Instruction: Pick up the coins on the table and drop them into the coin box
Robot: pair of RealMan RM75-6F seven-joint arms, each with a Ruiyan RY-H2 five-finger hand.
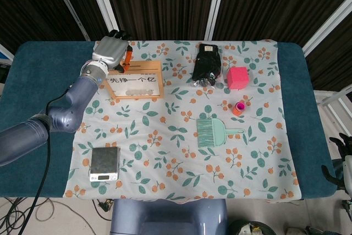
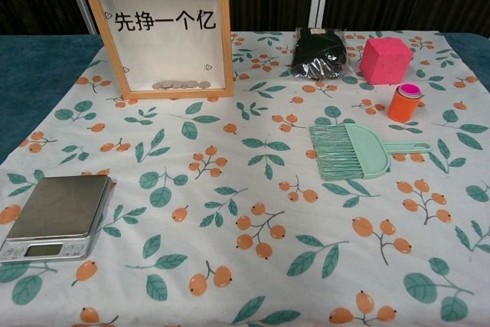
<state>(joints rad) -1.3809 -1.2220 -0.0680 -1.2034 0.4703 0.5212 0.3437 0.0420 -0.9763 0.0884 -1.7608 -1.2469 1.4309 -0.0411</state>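
coin box (image 2: 164, 34) back left, coins (image 2: 181, 84) inside; scale (image 2: 57, 214) front left; brush (image 2: 354, 151) right

One coin box (image 2: 164, 32), wooden frame, several coins (image 2: 180, 84) inside, number unclear. One digital scale (image 2: 57, 214). One green brush (image 2: 356, 151). One pink cube (image 2: 385, 60). One orange cylinder (image 2: 404, 103). One black bag (image 2: 320, 53). One floral cloth (image 2: 253, 220).

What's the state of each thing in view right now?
coin box: upright, coins piled at bottom
left hand: above coin box top, fingers curled
right hand: off table at the edge
scale: flat, nothing on it
brush: lying flat
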